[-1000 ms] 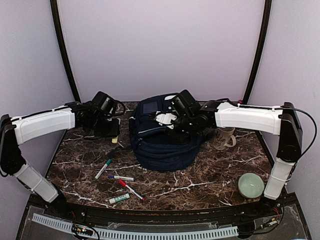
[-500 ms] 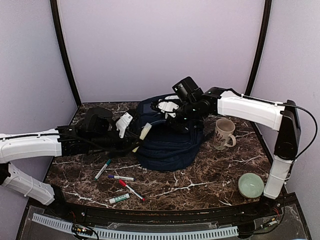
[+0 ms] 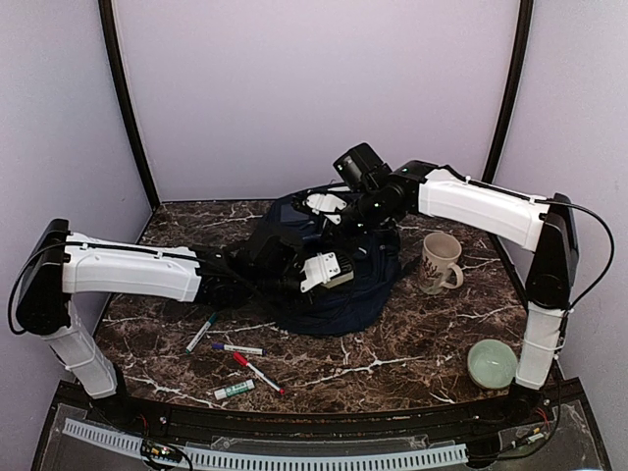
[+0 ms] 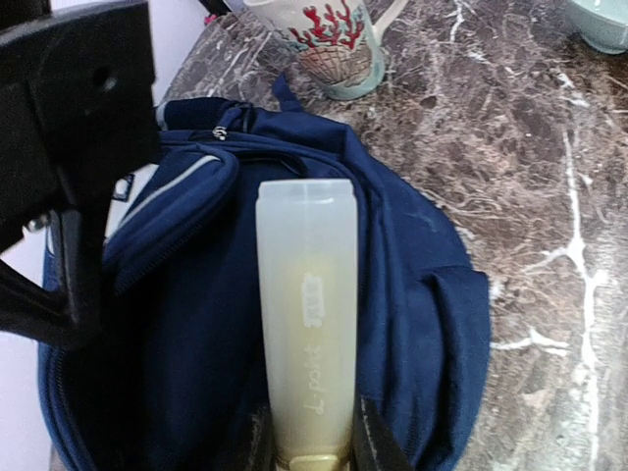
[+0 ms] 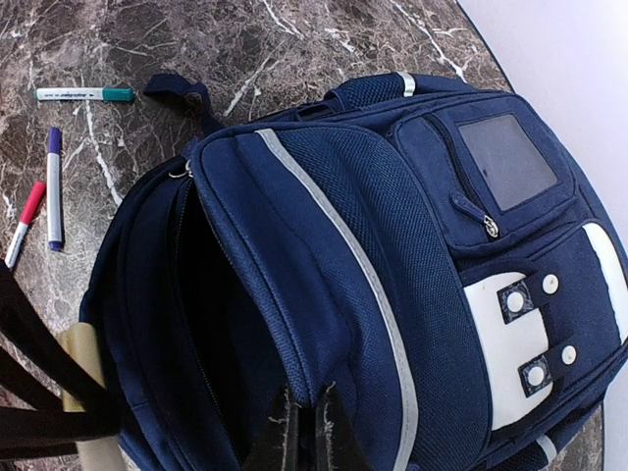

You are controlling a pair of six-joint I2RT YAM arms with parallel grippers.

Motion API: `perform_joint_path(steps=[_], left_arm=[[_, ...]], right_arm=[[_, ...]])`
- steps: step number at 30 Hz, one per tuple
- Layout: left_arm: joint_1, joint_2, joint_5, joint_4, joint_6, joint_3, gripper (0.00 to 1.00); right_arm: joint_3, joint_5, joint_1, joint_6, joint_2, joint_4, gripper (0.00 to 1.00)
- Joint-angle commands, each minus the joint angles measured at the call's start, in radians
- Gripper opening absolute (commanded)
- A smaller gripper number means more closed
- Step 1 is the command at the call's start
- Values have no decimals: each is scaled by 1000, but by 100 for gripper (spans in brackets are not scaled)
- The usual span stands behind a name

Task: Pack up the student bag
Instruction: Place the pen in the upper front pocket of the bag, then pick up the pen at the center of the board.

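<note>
The table (image 3: 412, 343) is dark marble shot through with white veins. It is closed in by pale lilac walls (image 3: 314, 88), with two black poles (image 3: 126, 108) curving up the back corners.

The bag (image 5: 373, 226) lies toward the back, about mid-table, with its main compartment gaping. The right gripper (image 5: 302, 422) has its fingers pressed together on the edge of the grey-striped flap, holding it up off the opening.

The left arm reaches across the bag's near left side (it hides that part from above). The left gripper (image 4: 312, 446) is clamped on the base of a pale, cloudy tube (image 4: 306, 294), which points out over the opening. From the left wrist, the right arm's black body blocks the bag's far left.

To the right of the bag stands a mug (image 3: 440, 263), and a green bowl (image 3: 492, 363) sits nearer the front. At front left lie a green marker (image 3: 202, 332), a purple marker (image 3: 238, 348), a red marker (image 3: 257, 372) and a short green one (image 3: 235, 390).

The mug carries red coral and a shell. The tube has faint raised lettering that I cannot make out.
</note>
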Motion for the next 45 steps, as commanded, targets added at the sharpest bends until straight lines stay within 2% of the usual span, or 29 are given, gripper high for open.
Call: perform_joint_path(steps=[1,4,10,13,15,19,23,29,32,35,37,40,42,45], left_arm=[[3,30,-168,136,178,42,0],[3,105,-272,211,280,69,0],[16,243,-391,358,487,114,2],[35,300,-450,376,516,152,4],[35,316,-485,422,547,145,10],[33,311,-539,480,547,122,30],[7,219,-506,435,462,83,39],[-70,67,-469,247,330,33,42],[-119,-21,-450,86,191,8,42],[-153,-111,-408,-114,-31,-5,42],[-154,-182,-346,-244,-236,-31,43],[-153,-259,-183,-422,-429,-83,42],[-153,-273,-111,-573,-523,-83,41],[-153,-273,20,-728,-584,-86,39]], right_arm=[[46,-47,-2,11,-25,65,0],[54,-59,-2,15,-25,59,0],[85,-85,-2,22,-7,33,0],[84,-87,-2,22,-8,31,0],[84,-83,-2,22,-8,32,0],[88,-81,-3,21,-4,33,0],[92,-78,-3,22,4,33,0],[84,-73,-10,29,14,35,0],[72,-73,-13,28,7,43,0],[53,-74,-14,24,2,51,0],[48,-81,-14,24,2,48,0],[37,-91,-13,24,0,44,0],[28,-101,-13,24,-5,48,0],[25,-113,-14,27,1,47,0]])
